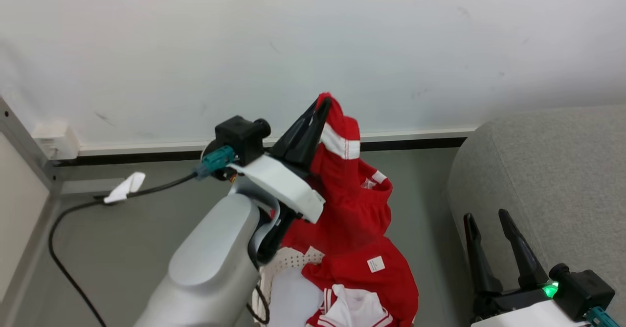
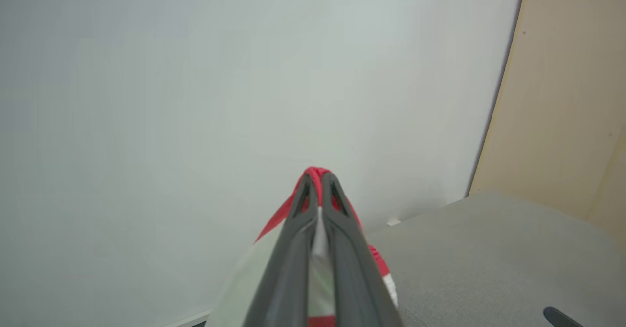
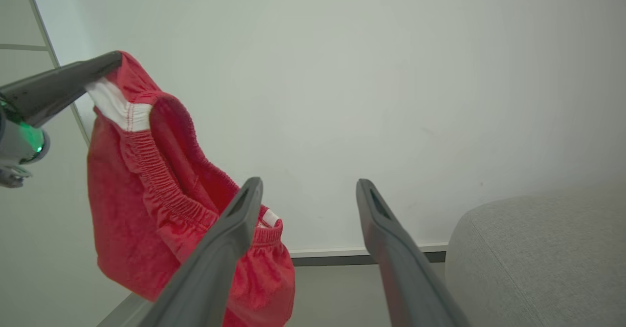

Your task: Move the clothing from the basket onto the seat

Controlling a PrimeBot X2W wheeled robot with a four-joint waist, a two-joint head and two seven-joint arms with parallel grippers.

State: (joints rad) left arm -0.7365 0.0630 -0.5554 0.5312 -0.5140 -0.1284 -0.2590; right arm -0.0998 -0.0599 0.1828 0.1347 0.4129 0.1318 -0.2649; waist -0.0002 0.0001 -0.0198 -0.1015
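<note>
My left gripper (image 1: 320, 108) is clamped shut on the white-banded edge of a pair of red shorts (image 1: 354, 209), holding them high above the basket (image 1: 288, 259). In the left wrist view, red cloth (image 2: 315, 171) pokes out between my closed fingers (image 2: 337, 229). The shorts hang down from the grip toward the basket, the gathered elastic waistband (image 3: 161, 170) looping open. I cannot tell whether their lower end touches the pile beneath. In the basket lies another red garment (image 1: 386, 288) with a small white square label (image 1: 375, 264), and beside it a white piece with red-and-white striped trim (image 1: 354, 310). The pale liner (image 1: 293, 295) shows on the basket's left. My right gripper (image 1: 486, 216) stands to the right of the basket, fingers (image 3: 230, 239) spread apart and holding nothing. The grey sofa (image 1: 547, 170) is further right of the basket, its rounded edge just behind that gripper. A black cable (image 1: 63, 219) runs over the grey floor (image 1: 137, 239) to the left of the basket.
</note>
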